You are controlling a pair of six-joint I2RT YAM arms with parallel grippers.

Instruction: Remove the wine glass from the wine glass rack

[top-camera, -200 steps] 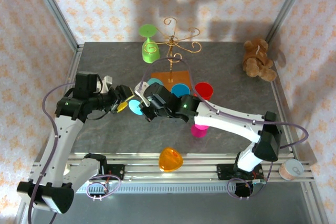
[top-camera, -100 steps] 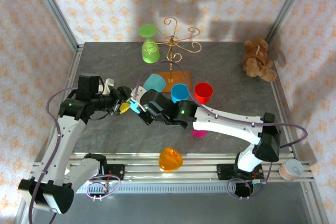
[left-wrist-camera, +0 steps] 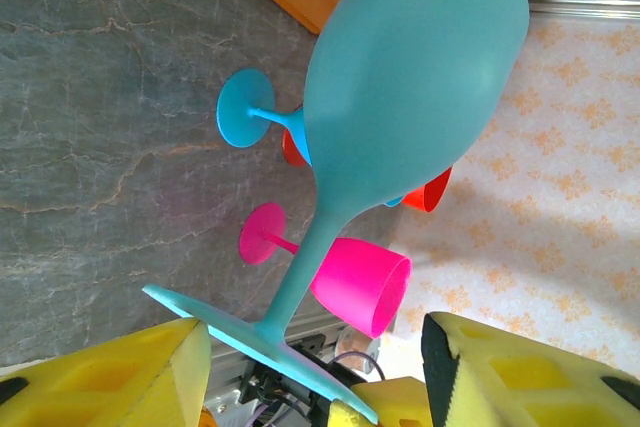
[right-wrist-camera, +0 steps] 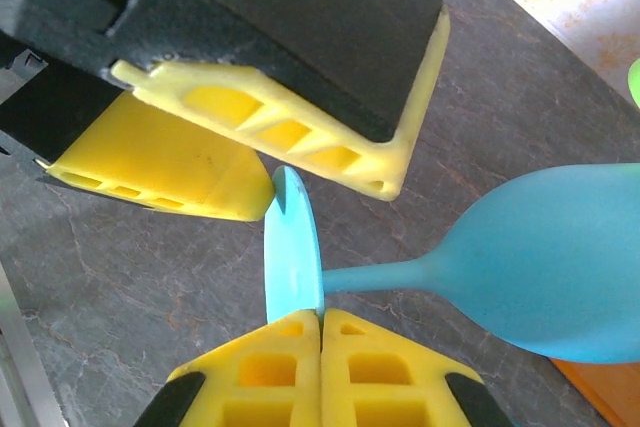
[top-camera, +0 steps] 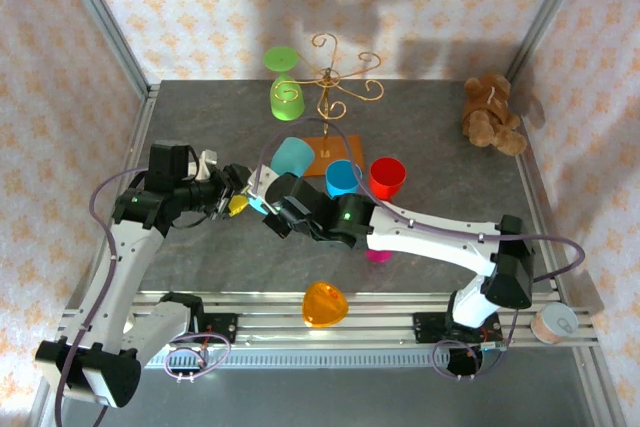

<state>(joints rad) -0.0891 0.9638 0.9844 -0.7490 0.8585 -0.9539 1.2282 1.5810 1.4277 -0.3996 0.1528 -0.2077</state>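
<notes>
Looking from the arm bases toward the wine glass rack (top-camera: 335, 82): in front of it, the right gripper (right-wrist-camera: 320, 315) is pinched tight on the rim of the teal wine glass (right-wrist-camera: 540, 267), right at its foot. It holds the glass on its side, bowl toward the rack's orange base. Facing it, the left gripper (left-wrist-camera: 315, 337) has its jaws roughly half open around that same foot, not squeezing it yet as far as I can tell. My guess is a handover, hence the sideways hold. So this glass is off the rack, just in front of the base. A blue glass (top-camera: 342, 177) and a red glass (top-camera: 388, 175) stand beside the base, and a green glass (top-camera: 286, 97) hangs from the rack's left side.
</notes>
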